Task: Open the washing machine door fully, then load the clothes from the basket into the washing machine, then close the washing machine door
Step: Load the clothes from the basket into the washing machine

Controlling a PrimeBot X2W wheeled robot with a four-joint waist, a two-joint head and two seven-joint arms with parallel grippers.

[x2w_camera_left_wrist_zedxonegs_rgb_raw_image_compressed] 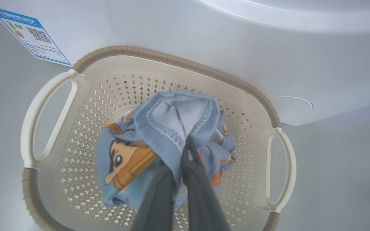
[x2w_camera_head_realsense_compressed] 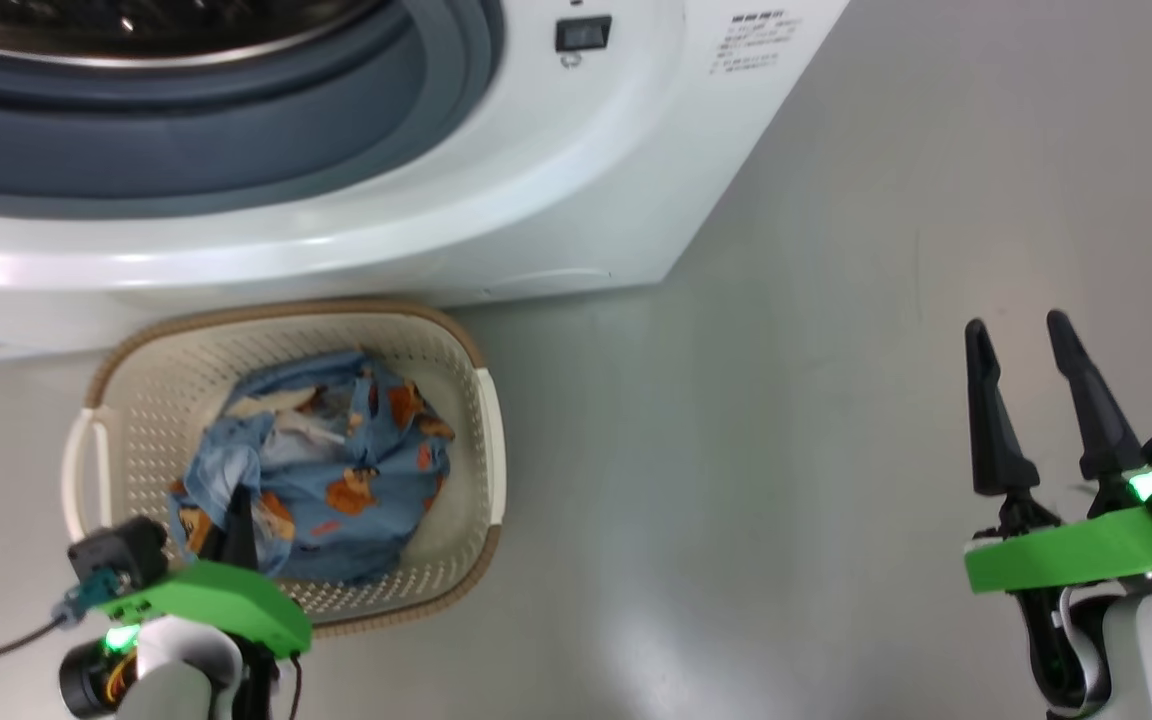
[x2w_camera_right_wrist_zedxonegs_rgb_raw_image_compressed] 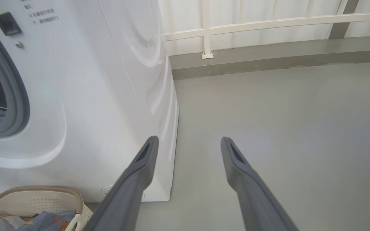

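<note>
The cream basket [x2w_camera_head_realsense_compressed: 286,312] stands on the floor right before the white washing machine [x2w_camera_head_realsense_compressed: 536,180], under its open drum mouth with the grey gasket [x2w_camera_head_realsense_compressed: 186,150]. The light blue cartoon-print clothes [x2w_camera_head_realsense_compressed: 336,470] lie bunched inside it. My left gripper [x2w_camera_head_realsense_compressed: 239,512] reaches into the basket's near side. In the left wrist view the left gripper [x2w_camera_left_wrist_zedxonegs_rgb_raw_image_compressed: 185,144] is shut on a fold of the clothes [x2w_camera_left_wrist_zedxonegs_rgb_raw_image_compressed: 172,118] above the basket [x2w_camera_left_wrist_zedxonegs_rgb_raw_image_compressed: 172,59]. My right gripper [x2w_camera_head_realsense_compressed: 1016,322] hangs open and holds nothing, over bare floor to the right. The washing machine door is out of view.
Grey floor [x2w_camera_head_realsense_compressed: 786,450] spreads to the right of the machine. In the right wrist view the open right gripper [x2w_camera_right_wrist_zedxonegs_rgb_raw_image_compressed: 189,138] points past the machine's corner [x2w_camera_right_wrist_zedxonegs_rgb_raw_image_compressed: 169,128] toward a white railing [x2w_camera_right_wrist_zedxonegs_rgb_raw_image_compressed: 268,24] and a low kerb. A blue label sticker [x2w_camera_left_wrist_zedxonegs_rgb_raw_image_compressed: 30,35] sits on the machine's front.
</note>
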